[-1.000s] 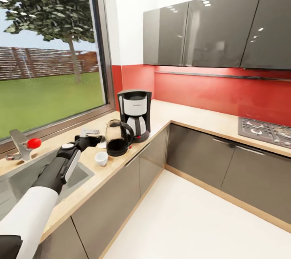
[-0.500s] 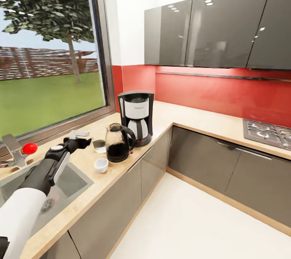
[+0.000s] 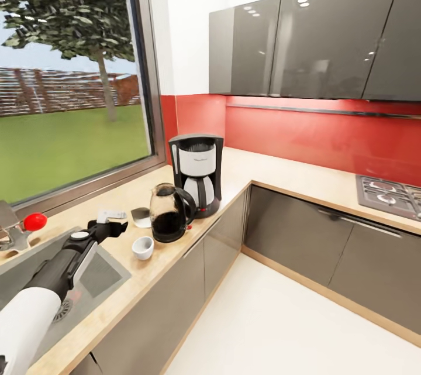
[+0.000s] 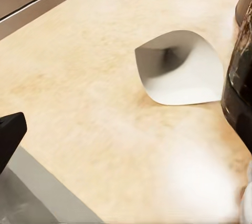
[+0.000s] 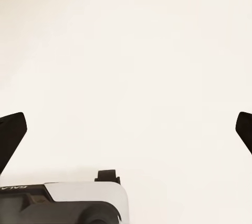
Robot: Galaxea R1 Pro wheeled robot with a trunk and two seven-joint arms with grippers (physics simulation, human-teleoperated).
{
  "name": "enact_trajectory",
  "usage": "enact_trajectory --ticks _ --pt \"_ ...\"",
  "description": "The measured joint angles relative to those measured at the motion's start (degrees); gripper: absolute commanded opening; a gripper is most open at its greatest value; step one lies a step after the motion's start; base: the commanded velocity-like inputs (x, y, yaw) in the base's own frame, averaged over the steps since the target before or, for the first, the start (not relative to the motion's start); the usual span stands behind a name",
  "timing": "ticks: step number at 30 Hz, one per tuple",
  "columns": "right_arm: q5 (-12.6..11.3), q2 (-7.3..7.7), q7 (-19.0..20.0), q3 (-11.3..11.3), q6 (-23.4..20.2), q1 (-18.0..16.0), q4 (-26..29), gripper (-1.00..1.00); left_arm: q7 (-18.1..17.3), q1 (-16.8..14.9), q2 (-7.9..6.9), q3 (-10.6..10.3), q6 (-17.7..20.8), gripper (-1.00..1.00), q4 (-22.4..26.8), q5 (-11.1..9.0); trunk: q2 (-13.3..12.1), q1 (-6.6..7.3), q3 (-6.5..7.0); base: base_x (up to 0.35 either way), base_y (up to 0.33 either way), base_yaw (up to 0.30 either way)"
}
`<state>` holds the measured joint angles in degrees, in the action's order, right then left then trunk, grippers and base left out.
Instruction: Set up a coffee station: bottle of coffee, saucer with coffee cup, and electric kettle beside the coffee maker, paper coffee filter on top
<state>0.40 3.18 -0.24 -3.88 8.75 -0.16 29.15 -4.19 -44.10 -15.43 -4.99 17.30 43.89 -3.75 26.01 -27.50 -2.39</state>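
The thin white paper coffee filter (image 4: 181,69), a folded cone with its mouth open, lies on its side on the pale beige wood-look kitchen countertop (image 3: 280,173), just beside the egg-shaped electric kettle (image 3: 169,213) with clear glass body and black base. In the head view the filter (image 3: 141,217) sits on the window side of the kettle, and the kettle stands close in front of the black drip coffee maker (image 3: 197,173) with its silver-white front panel. The small white rounded coffee cup (image 3: 142,247) rests upright on the worktop near the counter edge, just beside the kettle and apart from the filter.

The left gripper (image 3: 112,224), black-fingered on a black and white arm, hovers over the counter near the rim of the steel sink (image 3: 93,275), short of the filter and touching nothing; its fingers are spread apart and empty. The right gripper (image 5: 126,129) hangs over the pale floor (image 3: 280,328) with its 2 dark fingertips (image 5: 11,132) wide apart, holding nothing.

Behind the counter run a red backsplash (image 3: 316,135), glossy dark grey wall cabinets (image 3: 310,41) and a large window (image 3: 70,82).
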Motion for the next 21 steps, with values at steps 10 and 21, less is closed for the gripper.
enact_trajectory --ticks 10,21 --pt "0.00 0.00 0.00 0.09 0.00 0.00 0.00 1.00 -0.01 1.19 -0.12 -0.01 -0.22 1.00 -0.64 0.08 0.00 0.01 0.00 0.224 0.000 0.000" --pt "0.00 -0.07 0.00 0.18 0.00 0.00 0.00 1.00 -0.01 1.66 -0.24 0.07 -0.14 1.00 -0.65 0.08 0.00 0.02 0.00 0.224 0.037 0.000"
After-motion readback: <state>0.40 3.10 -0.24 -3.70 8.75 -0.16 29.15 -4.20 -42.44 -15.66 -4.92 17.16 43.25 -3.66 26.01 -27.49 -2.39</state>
